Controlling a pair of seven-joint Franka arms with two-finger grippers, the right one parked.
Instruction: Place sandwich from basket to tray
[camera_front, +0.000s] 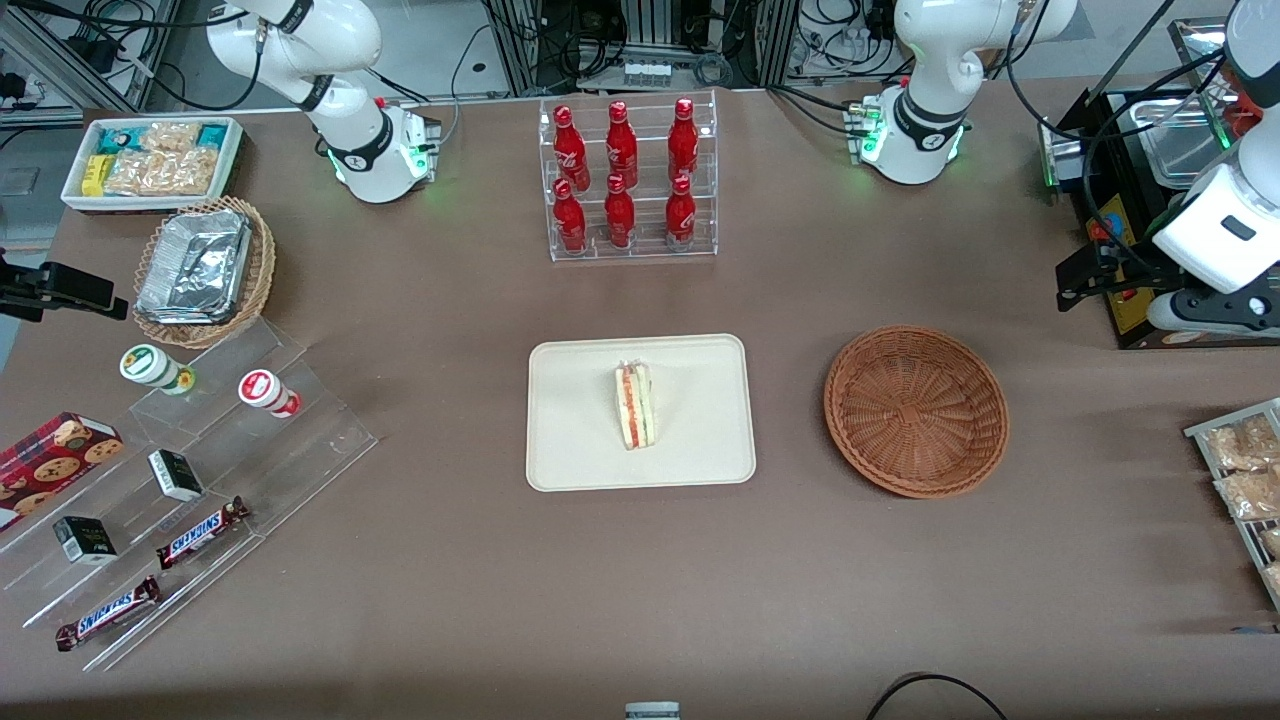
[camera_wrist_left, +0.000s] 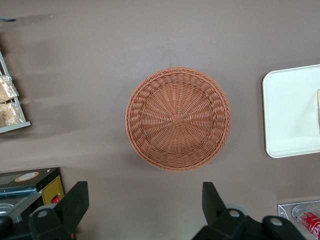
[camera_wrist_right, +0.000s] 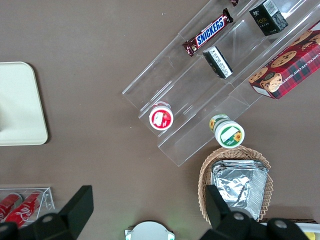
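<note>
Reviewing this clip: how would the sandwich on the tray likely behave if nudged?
The sandwich stands on a narrow edge on the tray, so probably tips easily. Its layered filling suggests it is soft. The open gripper hangs above the empty basket.

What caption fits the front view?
Sandwich rests on tray; basket empty; open gripper hangs above it.

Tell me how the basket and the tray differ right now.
The basket is round, reddish-brown woven wicker; the tray is a flat, smooth, cream rectangle. The basket is empty; the tray holds the sandwich. Both rest on the brown table. The gripper hangs open above the basket.
</note>
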